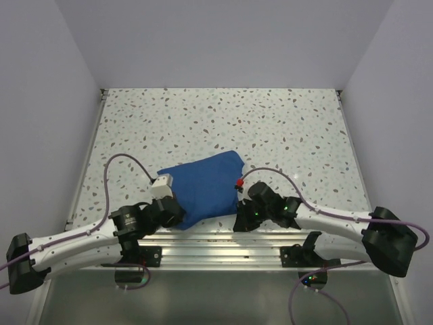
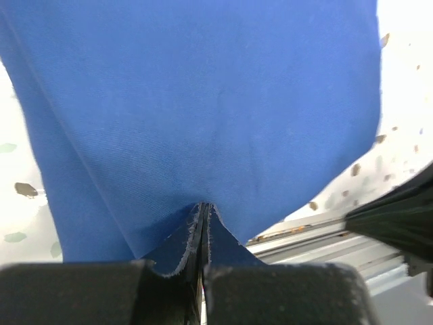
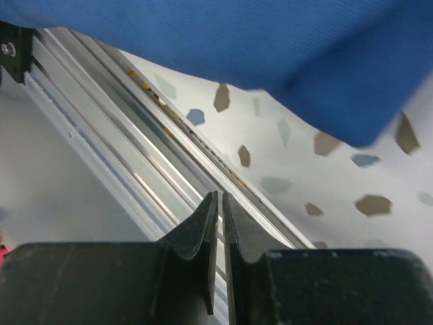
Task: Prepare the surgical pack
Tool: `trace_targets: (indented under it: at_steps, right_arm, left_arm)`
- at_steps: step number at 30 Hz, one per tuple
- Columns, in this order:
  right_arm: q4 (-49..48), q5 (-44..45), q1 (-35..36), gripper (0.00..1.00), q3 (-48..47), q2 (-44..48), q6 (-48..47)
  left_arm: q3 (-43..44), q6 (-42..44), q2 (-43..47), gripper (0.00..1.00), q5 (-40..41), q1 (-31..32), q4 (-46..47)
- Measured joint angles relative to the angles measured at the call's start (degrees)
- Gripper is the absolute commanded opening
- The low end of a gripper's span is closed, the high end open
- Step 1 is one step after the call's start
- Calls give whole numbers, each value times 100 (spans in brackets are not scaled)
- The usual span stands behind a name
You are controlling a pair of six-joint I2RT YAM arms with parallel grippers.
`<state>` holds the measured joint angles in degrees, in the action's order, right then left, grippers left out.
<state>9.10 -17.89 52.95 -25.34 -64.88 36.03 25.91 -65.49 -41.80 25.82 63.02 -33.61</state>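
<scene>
- At the left, the left pincer (image 2: 203, 208) is seen closed on a hemmed fold of the blue drape (image 1: 206, 183). The edge is pinched between its two fingers.
- In the top view, this pincer is placed at the near left corner of the cloth, close to the metal rail (image 1: 223, 238) that runs along the near edge of the worktop (image 1: 223, 122).
- In the middle, the drape is found as a fairly smooth folded piece on the speckled worktop, toward its near edge and between the two arms.
- At the right, the right pincer (image 3: 220, 198) is shown almost fully closed, with only a thin slit between its fingers. Nothing is seen held in it.
- This pincer is positioned over the rail, just beside the near right edge of the drape. Whether the cloth is touched cannot be told.
</scene>
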Motion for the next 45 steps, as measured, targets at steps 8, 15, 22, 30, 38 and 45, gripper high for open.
trace_targets:
  at_steps: [8,15,22,30,38,45]
  right_arm:
    - [-693,920,1012,5,-839,-1801,111]
    - [-1163,1381,1432,1,-1655,-2743,140]
    - [-1580,1696,1458,0,-2129,-3355,310]
    - [-1582,1974,999,0,-2949,-4048,391]
    - [-1084,2190,-304,3,-3978,-4638,-236]
    - [-839,2120,-396,51,-3344,-3965,-557]
  left_arm:
    - [627,35,1198,16,737,0,-721]
    - [977,61,1563,19,1202,0,-1150]
    - [977,55,1620,20,1241,0,-1401]
    - [977,83,1493,24,1178,0,-1296]
    - [728,319,1119,36,879,0,-713]
    - [614,638,763,57,785,0,-245]
